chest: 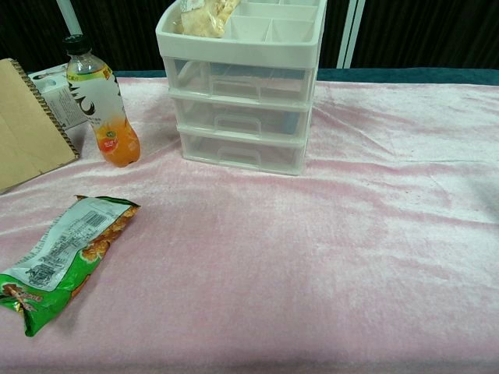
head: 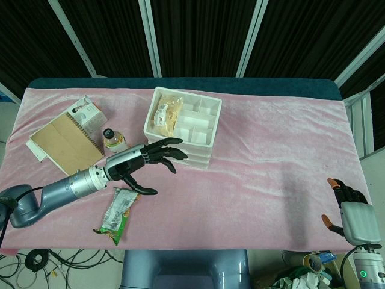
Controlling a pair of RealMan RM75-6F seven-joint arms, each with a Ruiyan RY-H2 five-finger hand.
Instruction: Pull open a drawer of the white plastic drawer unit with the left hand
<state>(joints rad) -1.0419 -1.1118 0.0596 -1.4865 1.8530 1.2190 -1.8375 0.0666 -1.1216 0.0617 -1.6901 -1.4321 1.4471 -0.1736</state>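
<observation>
The white plastic drawer unit (head: 183, 123) stands at the back middle of the pink-covered table (head: 271, 156). In the chest view the drawer unit (chest: 242, 101) shows three clear drawers, all closed, each with a front handle. Its top tray holds a small snack bag (head: 163, 113). In the head view my left hand (head: 144, 161) hovers just in front of the unit's lower left corner, fingers spread and holding nothing; the chest view does not show it. My right hand (head: 349, 208) hovers at the table's near right edge, fingers apart and empty.
An orange drink bottle (chest: 101, 105) stands left of the unit, close to my left wrist. A brown notebook (head: 65, 143) and a white box (head: 89, 114) lie further left. A green snack packet (chest: 62, 253) lies near the front left.
</observation>
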